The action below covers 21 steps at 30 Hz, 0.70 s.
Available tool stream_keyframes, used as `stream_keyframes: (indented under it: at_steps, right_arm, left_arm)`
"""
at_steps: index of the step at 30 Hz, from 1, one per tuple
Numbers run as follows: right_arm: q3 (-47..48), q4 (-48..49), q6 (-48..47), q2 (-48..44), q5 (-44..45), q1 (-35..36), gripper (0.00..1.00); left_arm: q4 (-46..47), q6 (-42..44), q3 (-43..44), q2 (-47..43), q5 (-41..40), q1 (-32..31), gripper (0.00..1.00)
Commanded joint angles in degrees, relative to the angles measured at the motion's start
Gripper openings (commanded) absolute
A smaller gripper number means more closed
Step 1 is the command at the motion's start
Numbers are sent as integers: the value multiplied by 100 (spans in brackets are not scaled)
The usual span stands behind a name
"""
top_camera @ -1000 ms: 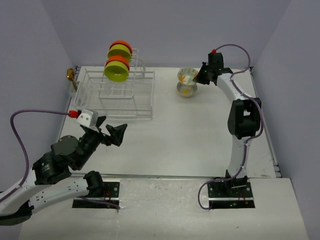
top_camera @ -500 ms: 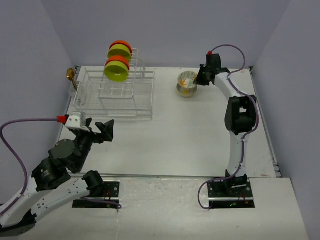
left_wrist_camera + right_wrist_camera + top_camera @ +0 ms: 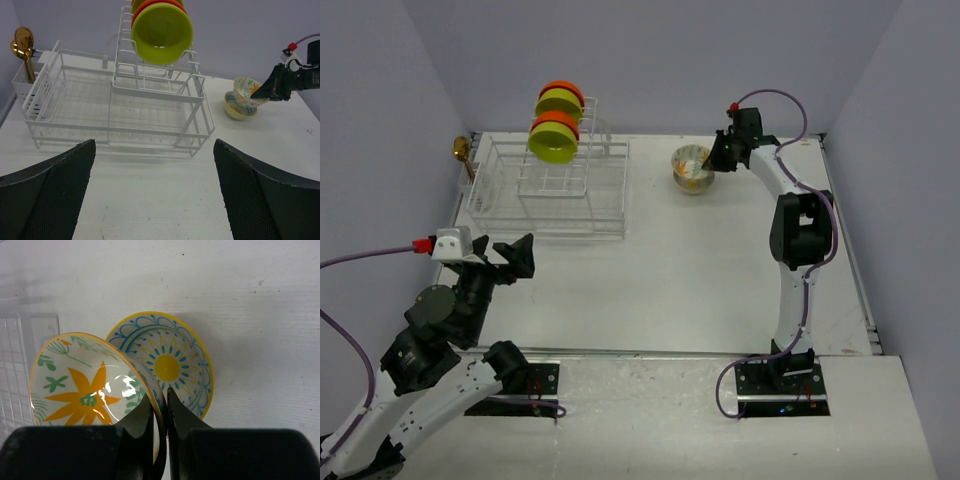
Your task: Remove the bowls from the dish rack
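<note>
Bowls (image 3: pixel 553 145), orange and green, stand in the dish rack (image 3: pixel 150 95), far left corner. Near the far edge, right hand (image 3: pixel 161 400) pinches the floral bowl (image 3: pixel 85 385) by its rim, likely to nest it on a second patterned bowl (image 3: pixel 175 365). Left hand (image 3: pixel 155 170) gapes wide.

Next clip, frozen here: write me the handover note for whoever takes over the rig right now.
Left hand: open, empty, hovering in front of the dish rack.
Right hand: shut on the rim of the orange-flower bowl, which is tilted over the blue-and-yellow bowl on the table, right of the rack.
Done: those two patterned bowls are out of the rack.
Left: release the held bowl, then unload the four bowls, two orange and two lime-green, standing in the rack's upright section.
</note>
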Motion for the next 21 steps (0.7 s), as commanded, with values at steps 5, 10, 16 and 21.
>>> stream_keyframes:
  at_steps: [5, 10, 16, 21]
  right_arm:
    - [701, -31, -101, 106, -568, -17, 8]
    - [702, -23, -223, 142, -444, -26, 8]
    - [1071, -286, -417, 405, -559, -26, 8]
    - [825, -199, -575, 327, -462, -26, 10]
  left_arm:
    - [125, 40, -18, 54, -100, 102, 100]
    - [28, -3, -45, 133, -38, 93, 100]
    - [54, 58, -62, 229, -47, 111, 100]
    - [89, 137, -168, 344, 32, 111, 100]
